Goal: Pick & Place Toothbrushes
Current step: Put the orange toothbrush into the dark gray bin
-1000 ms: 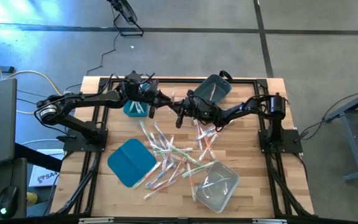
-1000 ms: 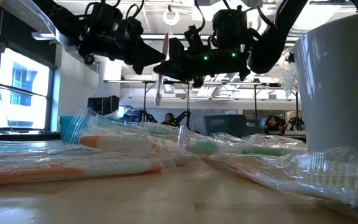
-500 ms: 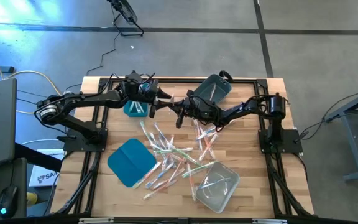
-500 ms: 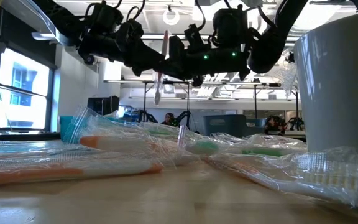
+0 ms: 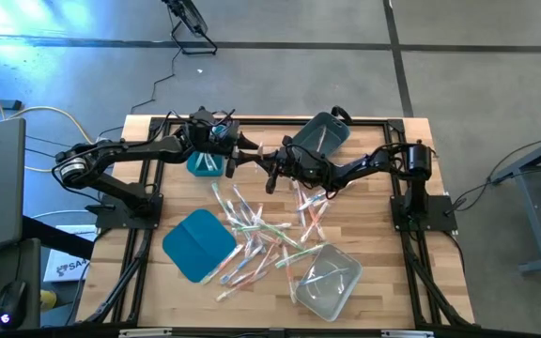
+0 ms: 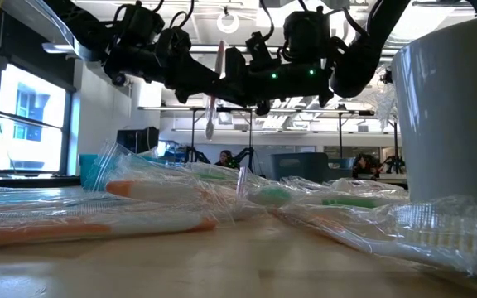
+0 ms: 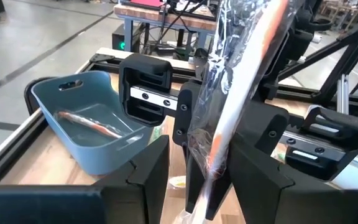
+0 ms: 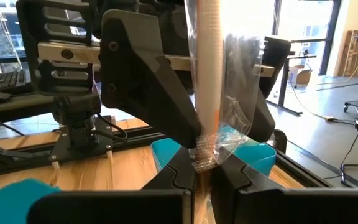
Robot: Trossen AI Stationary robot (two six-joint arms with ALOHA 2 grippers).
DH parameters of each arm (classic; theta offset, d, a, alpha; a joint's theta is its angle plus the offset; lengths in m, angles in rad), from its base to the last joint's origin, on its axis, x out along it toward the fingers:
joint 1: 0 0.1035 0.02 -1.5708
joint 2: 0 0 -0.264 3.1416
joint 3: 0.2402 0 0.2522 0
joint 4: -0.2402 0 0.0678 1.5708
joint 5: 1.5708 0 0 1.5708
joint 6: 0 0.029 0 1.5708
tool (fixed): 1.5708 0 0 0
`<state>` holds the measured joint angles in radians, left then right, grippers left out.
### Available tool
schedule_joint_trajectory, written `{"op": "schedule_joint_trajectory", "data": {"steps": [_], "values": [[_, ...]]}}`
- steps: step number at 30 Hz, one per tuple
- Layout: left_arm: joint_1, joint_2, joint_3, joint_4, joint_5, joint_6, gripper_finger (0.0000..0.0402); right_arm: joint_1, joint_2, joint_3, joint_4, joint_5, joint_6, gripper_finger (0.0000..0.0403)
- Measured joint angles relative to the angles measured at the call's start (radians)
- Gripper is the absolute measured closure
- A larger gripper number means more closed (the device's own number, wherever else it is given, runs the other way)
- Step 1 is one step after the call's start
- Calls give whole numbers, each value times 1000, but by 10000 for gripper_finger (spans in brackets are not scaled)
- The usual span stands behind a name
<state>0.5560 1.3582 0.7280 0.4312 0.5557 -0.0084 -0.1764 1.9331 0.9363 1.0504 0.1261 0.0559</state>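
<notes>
A wrapped toothbrush [image 8: 205, 74], white with orange parts, stands upright in the air over the table's far middle [image 6: 214, 83]. My right gripper [image 8: 205, 171] is shut on it. My left gripper [image 7: 201, 165] faces it from the left, open, with one finger on each side of the wrapped brush [image 7: 241, 93] and a gap showing to each finger. Many more wrapped toothbrushes [image 5: 261, 230] lie loose on the wooden table. One lies in the grey bin [image 5: 322, 131]. My right gripper pinches the wrapped toothbrush between its two fingers, on the crinkled wrapper about midway along the stick [image 8: 204, 155]. The fingers reach in level from the table's right and lie across the stick. The toothbrush stands upright, lifted clear of the table.
A teal bin [image 5: 203, 165] stands just below my left gripper [image 5: 242, 155]. The grey bin sits at the far edge behind my right gripper [image 5: 269, 167]. A flat teal lid [image 5: 198, 244] and a clear bin [image 5: 327, 280] lie near the front.
My left gripper has opened and let go of the upright toothbrush. Both arms have stayed in place, and the toothbrush stays upright in my right gripper.
</notes>
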Motion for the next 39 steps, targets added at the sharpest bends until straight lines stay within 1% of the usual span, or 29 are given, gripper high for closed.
{"op": "schedule_joint_trajectory", "data": {"steps": [10,17,20,22,27,32,36,39], "values": [[4,-21,-1,-17,0,30,248,0,-1,0,2,1,0,389],[32,-99,-6,-139,-15,80,247,0,-6,0,1,0,0,389],[36,-137,-32,-127,-19,84,247,0,-21,0,-23,6,0,389],[37,-162,-55,-112,-20,83,247,0,-49,0,-73,14,0,389],[70,-242,-98,-108,-18,83,247,11,-136,0,-251,108,-11,389],[109,-309,-136,-117,-19,75,247,25,-234,0,-411,230,-16,389],[126,-345,-157,-126,-19,57,247,39,-319,0,-544,368,-16,389],[127,-364,-165,-118,-19,58,247,39,-390,1,-687,471,18,389]]}}
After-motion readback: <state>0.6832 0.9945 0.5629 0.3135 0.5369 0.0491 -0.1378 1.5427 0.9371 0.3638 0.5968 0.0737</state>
